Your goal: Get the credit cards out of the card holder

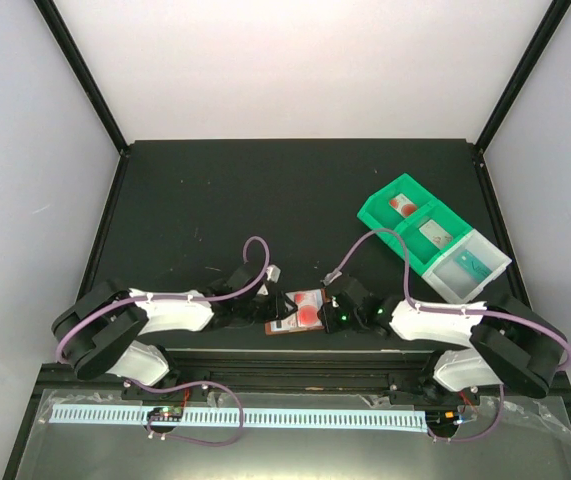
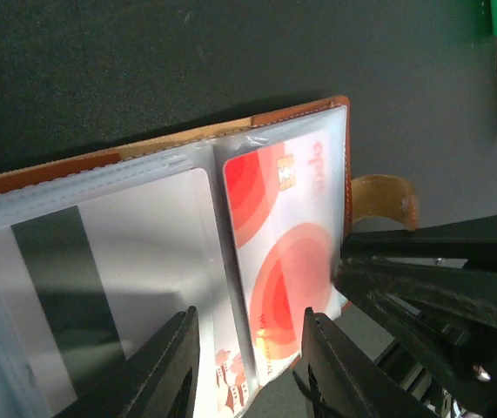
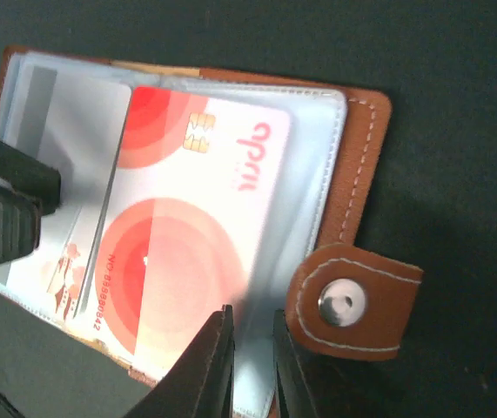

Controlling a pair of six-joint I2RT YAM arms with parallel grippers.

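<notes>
Lying open on the dark table [image 1: 215, 200] between both arms: card holder [image 3: 359, 165], brown, clear sleeves up. White card [image 3: 187, 226] is sitting in one sleeve. Right gripper [image 3: 250, 318] is nipping its near edge, jaws almost together. Left gripper [image 2: 250, 331] is straddling the sleeves, jaws apart.

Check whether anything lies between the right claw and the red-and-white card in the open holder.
No separate object does. The right claw is at the lower edge of the red-and-white card; only a clear sleeve seems to cover it.
</notes>
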